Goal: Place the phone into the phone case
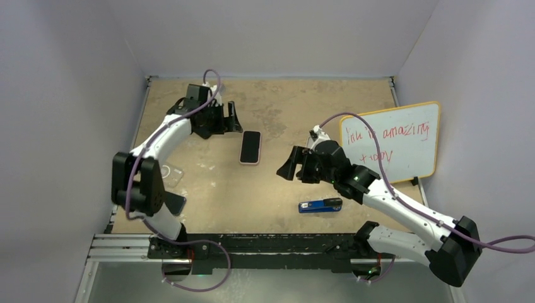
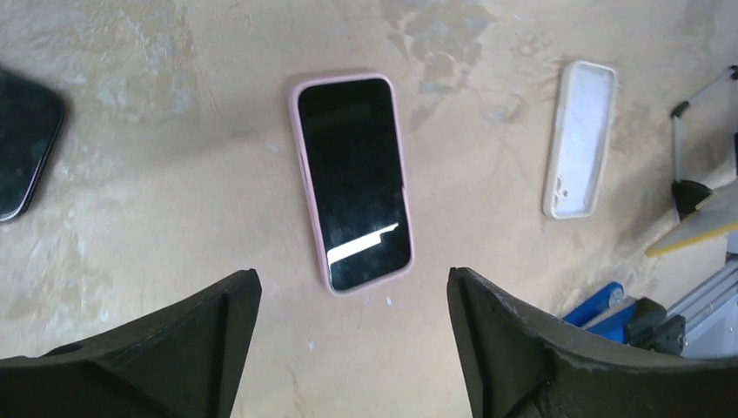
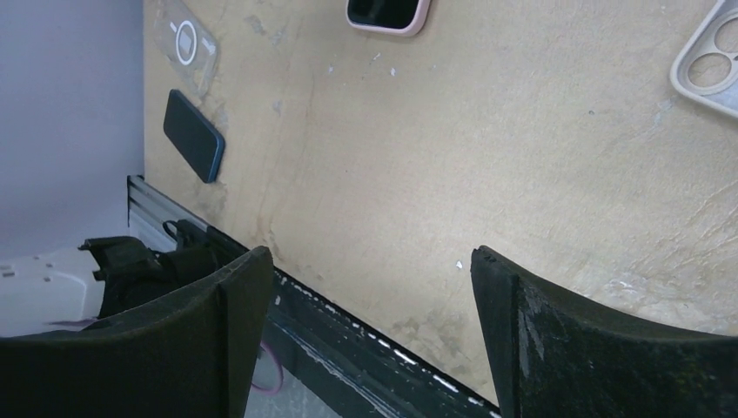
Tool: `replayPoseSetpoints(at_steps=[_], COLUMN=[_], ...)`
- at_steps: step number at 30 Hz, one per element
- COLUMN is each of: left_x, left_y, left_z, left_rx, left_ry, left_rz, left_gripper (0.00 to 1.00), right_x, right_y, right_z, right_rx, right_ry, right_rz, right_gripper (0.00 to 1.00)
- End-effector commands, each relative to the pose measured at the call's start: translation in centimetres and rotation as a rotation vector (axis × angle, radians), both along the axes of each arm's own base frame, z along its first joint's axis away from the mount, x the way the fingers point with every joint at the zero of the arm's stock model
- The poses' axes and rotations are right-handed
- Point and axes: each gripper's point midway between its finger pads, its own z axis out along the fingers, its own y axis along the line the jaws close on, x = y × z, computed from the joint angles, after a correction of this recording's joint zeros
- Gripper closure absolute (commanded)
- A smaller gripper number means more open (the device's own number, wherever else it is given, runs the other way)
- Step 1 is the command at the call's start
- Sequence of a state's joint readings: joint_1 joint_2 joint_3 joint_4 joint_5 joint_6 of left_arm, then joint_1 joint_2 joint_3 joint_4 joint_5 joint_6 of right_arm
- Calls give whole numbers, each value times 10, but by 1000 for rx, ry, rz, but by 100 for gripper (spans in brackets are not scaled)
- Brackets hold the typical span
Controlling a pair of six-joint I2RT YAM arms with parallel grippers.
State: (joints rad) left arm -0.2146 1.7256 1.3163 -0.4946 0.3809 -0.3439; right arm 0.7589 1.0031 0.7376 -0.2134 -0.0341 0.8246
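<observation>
A phone with a black screen sits in a pink case (image 1: 250,147) flat on the table; it also shows in the left wrist view (image 2: 354,180). My left gripper (image 1: 229,118) is open and empty just behind it, jaws wide (image 2: 352,277). A dark blue phone (image 3: 194,135) and a clear case (image 3: 187,43) lie near the left arm's base. A white case (image 2: 580,138) lies empty, open side up, under my right arm (image 3: 709,65). My right gripper (image 1: 291,167) is open and empty above bare table (image 3: 370,254).
A blue and black tool (image 1: 320,205) lies near the front right. A whiteboard (image 1: 391,142) with red writing stands on the right. A black rail (image 1: 252,243) runs along the near edge. Grey walls enclose the table.
</observation>
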Motion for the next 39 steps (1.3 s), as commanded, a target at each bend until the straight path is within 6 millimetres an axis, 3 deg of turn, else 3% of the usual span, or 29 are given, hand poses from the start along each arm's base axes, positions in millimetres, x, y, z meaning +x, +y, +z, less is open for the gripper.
replayPoseSetpoints(at_steps=[1, 4, 7, 11, 22, 29, 39], left_x=[-43, -72, -98, -113, -113, -113, -114], left_y=[8, 14, 23, 35, 38, 40, 41], left_z=[34, 41, 32, 16, 11, 13, 13], left_rx=[-7, -16, -6, 32, 67, 69, 74], left_ry=[-82, -112, -124, -144, -112, -123, -123], left_rz=[-27, -14, 0, 35, 21, 33, 37], left_gripper=[18, 13, 10, 8, 7, 7, 8], right_x=[20, 35, 55, 75, 113, 117, 120], right_y=[4, 2, -5, -14, -35, -46, -52], right_z=[18, 16, 16, 2, -61, -103, -135], right_rx=[-30, -105, -204, -327, -598, -641, -657], right_ry=[-47, -63, -89, -94, -29, 63, 96], right_rz=[-31, -55, -111, -171, -280, -296, -285], right_gripper=[19, 28, 33, 38, 45, 47, 53])
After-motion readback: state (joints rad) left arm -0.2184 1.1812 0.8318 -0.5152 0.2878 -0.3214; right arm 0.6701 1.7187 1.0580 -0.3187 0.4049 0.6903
